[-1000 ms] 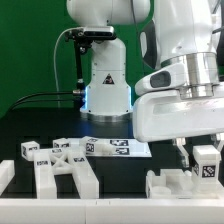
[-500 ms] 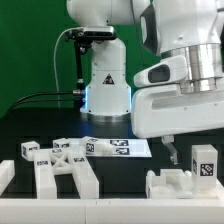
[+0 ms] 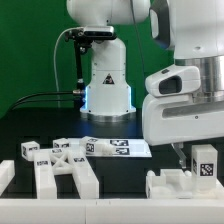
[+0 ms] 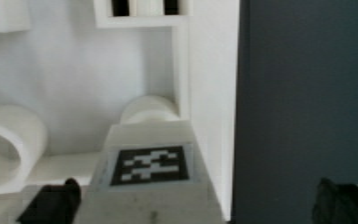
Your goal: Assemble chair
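A white upright chair piece with a black-and-white tag [image 3: 205, 160] stands on a chunky white chair part [image 3: 168, 185] at the exterior view's right. My gripper [image 3: 190, 153] hangs over it, one dark finger [image 3: 172, 151] showing beside it. In the wrist view the tagged piece [image 4: 155, 165] lies between my gripper's [image 4: 197, 205] two dark fingertips [image 4: 51, 205], which stand wide apart and clear of it. The gripper is open and holds nothing. A rounded peg [image 4: 149, 108] and a white frame [image 4: 194, 60] lie beyond the piece.
A cross-shaped white chair frame [image 3: 65, 172] lies at the exterior view's left, with small tagged blocks [image 3: 28, 150] behind it. The marker board [image 3: 115, 147] lies flat in front of the robot base [image 3: 105, 85]. A white bar [image 3: 6, 175] sits at the left edge.
The jaws have opened off the tagged upright piece, which stays standing on the right part. The hand has shifted slightly to the exterior view's right.
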Robot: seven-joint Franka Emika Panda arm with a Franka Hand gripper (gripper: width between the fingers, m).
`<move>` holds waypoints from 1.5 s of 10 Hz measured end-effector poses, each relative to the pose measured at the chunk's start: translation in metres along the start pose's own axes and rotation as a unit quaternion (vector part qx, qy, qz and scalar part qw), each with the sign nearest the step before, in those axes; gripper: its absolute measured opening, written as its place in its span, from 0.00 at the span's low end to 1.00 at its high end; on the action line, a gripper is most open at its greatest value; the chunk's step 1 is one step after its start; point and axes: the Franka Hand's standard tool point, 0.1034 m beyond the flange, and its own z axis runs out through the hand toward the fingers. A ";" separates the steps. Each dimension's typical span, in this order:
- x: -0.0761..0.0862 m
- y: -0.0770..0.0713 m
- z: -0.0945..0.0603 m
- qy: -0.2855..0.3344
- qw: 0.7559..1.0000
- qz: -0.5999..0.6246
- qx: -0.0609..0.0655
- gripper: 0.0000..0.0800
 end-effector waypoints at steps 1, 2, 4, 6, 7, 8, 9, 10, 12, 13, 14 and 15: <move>0.000 -0.001 0.000 0.000 1.000 0.030 0.001 0.76; -0.001 -0.002 0.001 -0.001 0.998 0.063 0.002 0.57; -0.002 0.006 0.003 0.000 0.990 0.141 -0.003 0.36; -0.002 0.006 0.004 0.004 0.967 0.256 0.007 0.36; -0.002 0.006 0.004 0.007 0.943 0.333 0.020 0.36; -0.001 0.004 0.005 0.004 0.912 0.408 0.031 0.36; -0.001 0.002 0.005 -0.002 0.879 0.474 0.040 0.36; 0.000 0.002 0.005 -0.005 0.859 0.510 0.047 0.36; 0.000 0.002 0.005 -0.005 0.865 0.500 0.047 0.36; 0.000 0.003 0.005 -0.003 0.884 0.466 0.046 0.46; 0.002 0.010 0.003 0.003 0.921 0.386 0.046 0.46; 0.003 0.014 0.001 0.004 0.946 0.321 0.044 0.67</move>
